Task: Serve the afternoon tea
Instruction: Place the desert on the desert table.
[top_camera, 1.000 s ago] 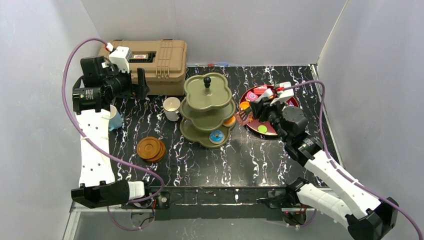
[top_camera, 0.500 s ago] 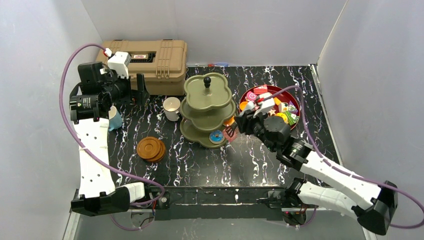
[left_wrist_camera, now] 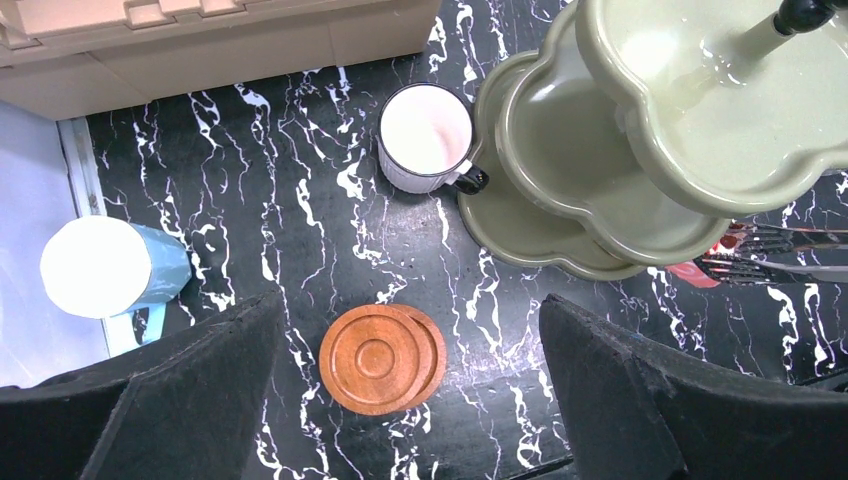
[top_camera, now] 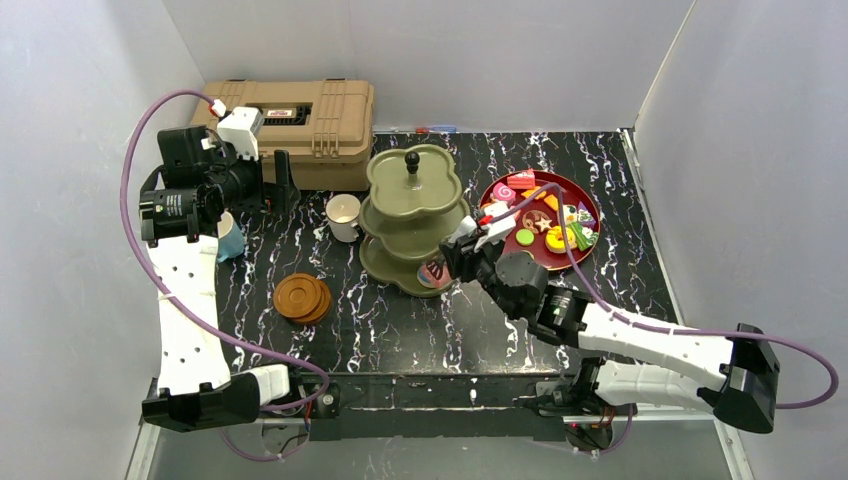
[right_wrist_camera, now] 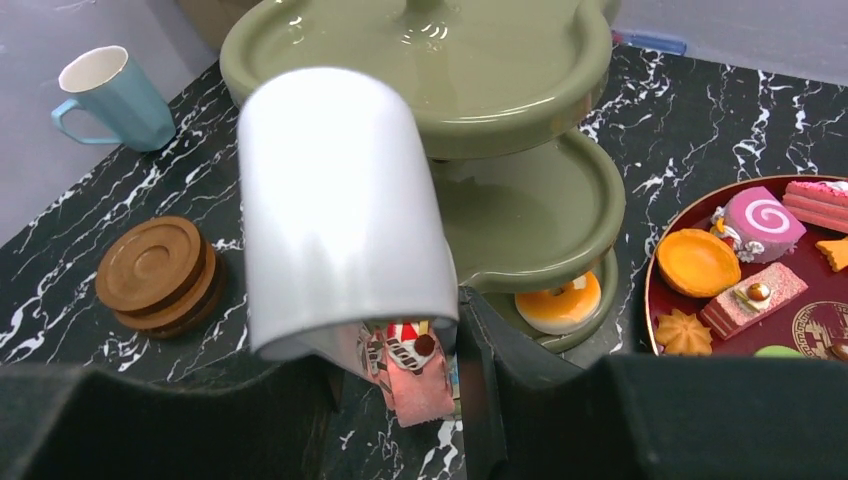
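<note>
The olive three-tier stand [top_camera: 415, 215] with a black knob [top_camera: 413, 160] stands mid-table. My right gripper [top_camera: 452, 262] [right_wrist_camera: 395, 345] is shut on silver tongs [right_wrist_camera: 340, 200], and the tongs pinch a pink toy pastry [right_wrist_camera: 415, 385] low at the front of the stand's bottom tier. An orange pastry [right_wrist_camera: 558, 300] lies on that tier. My left gripper [top_camera: 282, 172] [left_wrist_camera: 410, 310] hangs open and empty, high over the stacked wooden saucers [top_camera: 302, 297] [left_wrist_camera: 380, 358]. Left of the stand are the white mug [top_camera: 343, 215] [left_wrist_camera: 425, 135] and the white-and-blue cup [top_camera: 230, 238] [left_wrist_camera: 110, 268].
A dark-red plate [top_camera: 597, 215] [right_wrist_camera: 655, 290] with several toy pastries sits right of the stand. A tan toolbox [top_camera: 300, 120] stands at the back left, close behind my left gripper. Grey walls close in the table on three sides.
My right arm has swung left from the red plate to the stand's bottom tier, carrying the tongs and pink pastry. The left arm shifted slightly and stays open.
</note>
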Robot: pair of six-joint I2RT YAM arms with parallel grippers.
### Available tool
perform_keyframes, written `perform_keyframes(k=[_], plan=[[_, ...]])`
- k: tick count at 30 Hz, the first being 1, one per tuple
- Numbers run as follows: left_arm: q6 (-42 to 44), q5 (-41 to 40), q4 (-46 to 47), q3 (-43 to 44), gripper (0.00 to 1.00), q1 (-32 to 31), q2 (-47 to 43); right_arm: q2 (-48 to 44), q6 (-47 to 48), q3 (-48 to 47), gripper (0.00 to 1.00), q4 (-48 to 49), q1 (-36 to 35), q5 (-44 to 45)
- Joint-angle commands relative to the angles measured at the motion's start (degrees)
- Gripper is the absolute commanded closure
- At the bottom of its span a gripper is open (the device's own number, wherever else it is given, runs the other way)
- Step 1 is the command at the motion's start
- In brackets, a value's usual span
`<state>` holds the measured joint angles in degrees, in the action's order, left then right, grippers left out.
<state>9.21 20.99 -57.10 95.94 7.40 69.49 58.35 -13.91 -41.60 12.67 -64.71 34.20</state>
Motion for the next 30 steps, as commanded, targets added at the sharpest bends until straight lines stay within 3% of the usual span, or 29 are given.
perform_keyframes(k=[1,16,24,27,30], plan=[[1.13,0.59,-1.10,0.80,0.02,0.41,-0.57,0.37,2.87,1.78,0.99,13.84,-3.32,7.68],[2.29,1.04,-1.21,-0.66,0.02,0.42,-2.08,0.91,2.15,10.65,0.99,24.26,-9.68,15.66],[-1.39,11.80,-0.67,-0.05,0.02,0.15,-0.45,-0.73,5.54,12.07,0.99,26.26,-10.61,19.93],[-3.76,13.59,1.56,1.92,0.02,-3.50,1.41,-2.39,5.82,11.78,0.99,25.12,-10.61,20.21],[-1.66,12.20,4.93,3.10,0.02,-12.55,2.91,-3.40,5.32,11.53,0.99,23.25,-10.61,20.74]])
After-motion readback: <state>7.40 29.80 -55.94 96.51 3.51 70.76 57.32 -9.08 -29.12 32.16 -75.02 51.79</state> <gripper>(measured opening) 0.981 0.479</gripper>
